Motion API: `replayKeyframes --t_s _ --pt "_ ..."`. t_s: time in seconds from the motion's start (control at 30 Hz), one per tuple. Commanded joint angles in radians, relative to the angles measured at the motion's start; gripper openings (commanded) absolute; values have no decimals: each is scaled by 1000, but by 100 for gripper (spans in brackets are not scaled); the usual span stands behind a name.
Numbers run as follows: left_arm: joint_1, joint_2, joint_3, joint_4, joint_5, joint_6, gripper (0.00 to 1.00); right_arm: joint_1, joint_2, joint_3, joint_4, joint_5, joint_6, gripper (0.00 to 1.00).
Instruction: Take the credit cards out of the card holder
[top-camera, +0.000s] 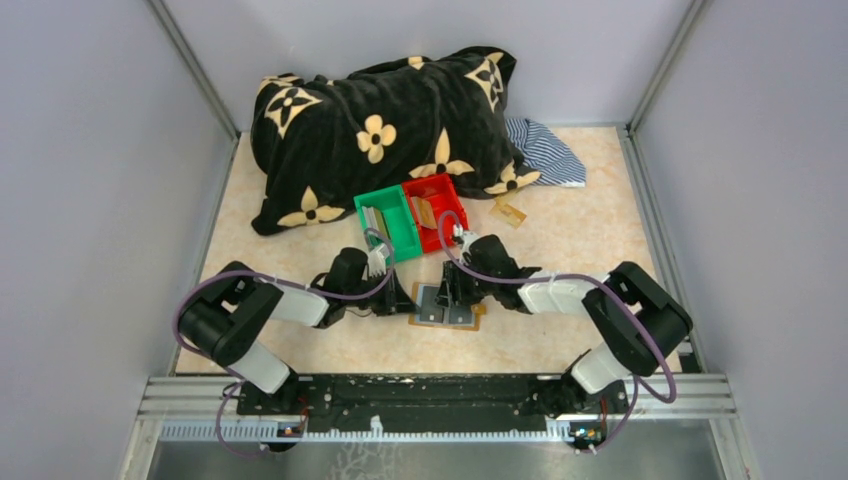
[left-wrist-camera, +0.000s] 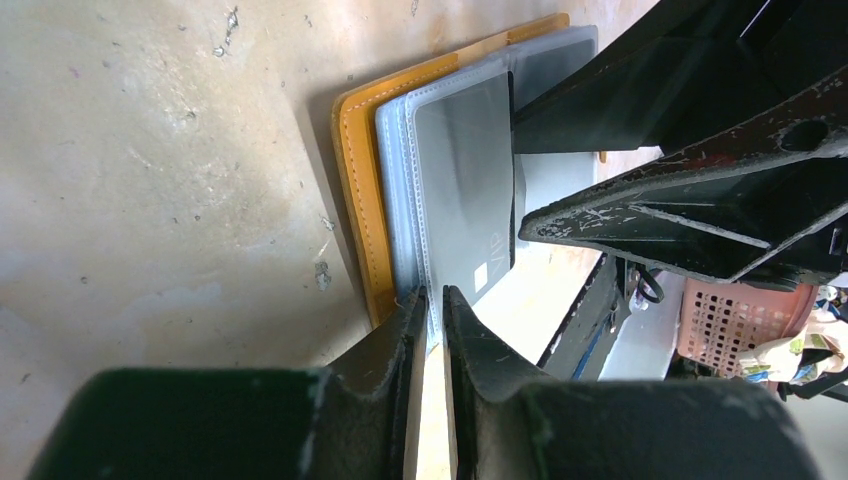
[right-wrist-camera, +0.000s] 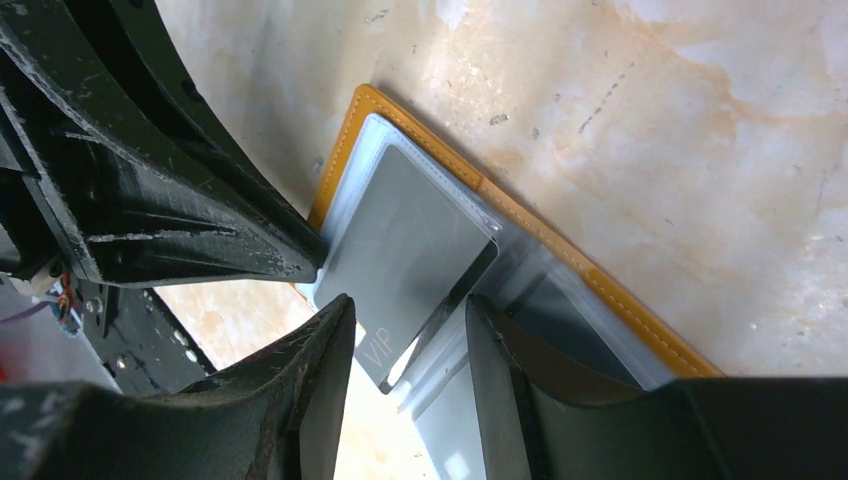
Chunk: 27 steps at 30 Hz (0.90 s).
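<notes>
Your left end effector (left-wrist-camera: 432, 300) clamped on card holder (left-wrist-camera: 357, 170) edge, by the desk (top-camera: 600, 200) near edge. Right end effector (right-wrist-camera: 408, 305): jaws apart, straddling grey VIP credit card (right-wrist-camera: 410, 240).

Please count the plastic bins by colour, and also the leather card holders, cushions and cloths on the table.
Green plastic bin: 1
Red plastic bin: 1
Tan-brown leather card holder: 1
Black flowered cushion: 1
Blue-white striped cloth: 1
Total: 5
</notes>
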Motion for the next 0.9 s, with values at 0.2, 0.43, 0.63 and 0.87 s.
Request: replayKeyframes --t_s 0.2,0.43,0.63,0.87 --pt "4 43 -33 -154 -90 59 19 3 65 -44 37 -19 16 46" --pt "5 51 -28 -151 -84 60 19 3 75 -92 164 -84 46 46" --pt "5 50 -30 -152 -84 60 19 3 59 -159 348 -146 87 42" --pt "5 60 -21 -157 -84 62 19 2 43 -185 434 -192 96 35"
